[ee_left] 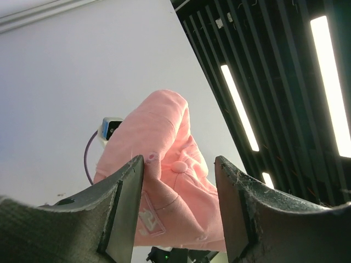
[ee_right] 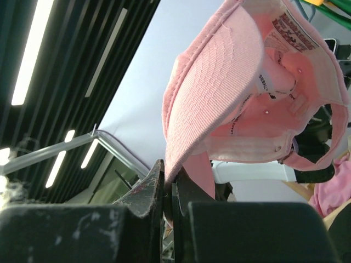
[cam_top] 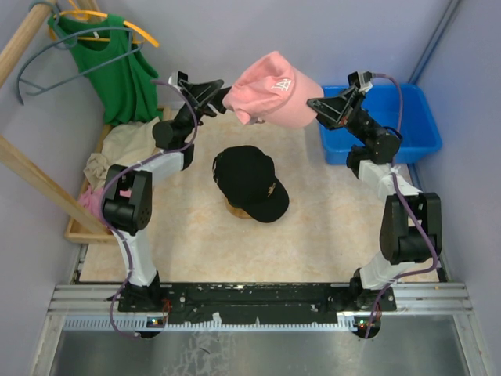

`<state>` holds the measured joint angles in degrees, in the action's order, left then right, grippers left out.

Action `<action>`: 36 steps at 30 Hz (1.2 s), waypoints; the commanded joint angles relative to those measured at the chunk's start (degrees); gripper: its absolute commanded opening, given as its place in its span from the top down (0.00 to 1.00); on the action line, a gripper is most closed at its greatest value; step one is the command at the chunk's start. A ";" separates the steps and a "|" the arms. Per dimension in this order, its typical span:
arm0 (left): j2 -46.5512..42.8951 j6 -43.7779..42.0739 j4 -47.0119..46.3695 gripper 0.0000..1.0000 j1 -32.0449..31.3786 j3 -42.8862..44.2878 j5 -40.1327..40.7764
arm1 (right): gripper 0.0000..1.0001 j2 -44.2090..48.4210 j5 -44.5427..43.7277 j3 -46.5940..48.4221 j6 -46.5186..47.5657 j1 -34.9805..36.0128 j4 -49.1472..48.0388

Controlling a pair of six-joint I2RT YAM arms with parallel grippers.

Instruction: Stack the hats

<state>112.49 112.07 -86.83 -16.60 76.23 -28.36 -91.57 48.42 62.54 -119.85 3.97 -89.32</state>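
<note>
Top view: pink cap (cam_top: 270, 90), soft woven fabric with a white logo on a rounded crown, hangs in the air between both arms, well above the table (cam_top: 329, 227). The left gripper (cam_top: 221, 95) is at the cap's back edge and the right gripper (cam_top: 313, 103) at its opposite edge. Below, mid-table, the black cap (cam_top: 250, 182) (small gold emblem on the front) sits on a round tan wooden stand, of which only a sliver peeks out at the near-left edge. The tabletop is a beige, speckled sheet with open room all round the stand. A blue bin (cam_top: 411, 117) of hard plastic stands at far right, behind the right arm's wrist. A green top (cam_top: 117, 70) hangs on a hanger at far left, above crumpled cloths (cam_top: 117, 149) in a wooden tray (cam_top: 74, 231).

Left wrist view: the two dark fingers (ee_left: 123, 208) are spread. The pink crown, with its button and stitched seams, sits between them, touching the left-hand finger, with a slim gap at the other. It isn't squeezed. Behind are a plain pale wall and a dark slatted ceiling with light strips.

Right wrist view: the black jaws are pressed together, pinching the edge of the curved, stitch-ribbed brim. The cap's open underside faces the camera (inner labels and sweatband showing). More pink cloth is at lower right.
</note>
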 commanded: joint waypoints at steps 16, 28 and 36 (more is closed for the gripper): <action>-1.91 0.47 -8.26 0.41 -0.71 3.40 -9.13 | 1.00 0.79 4.77 3.21 -5.60 1.66 7.19; -2.38 0.58 -6.75 1.00 -0.24 6.12 -11.98 | 1.00 6.09 11.92 0.71 4.56 -0.51 21.32; -4.99 1.55 -0.55 1.00 4.96 9.82 -15.87 | 1.00 12.07 17.47 2.25 27.07 -5.22 52.74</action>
<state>111.28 113.10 -86.48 -13.93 82.65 -41.10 -83.02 63.33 62.13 -106.74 -0.60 -55.05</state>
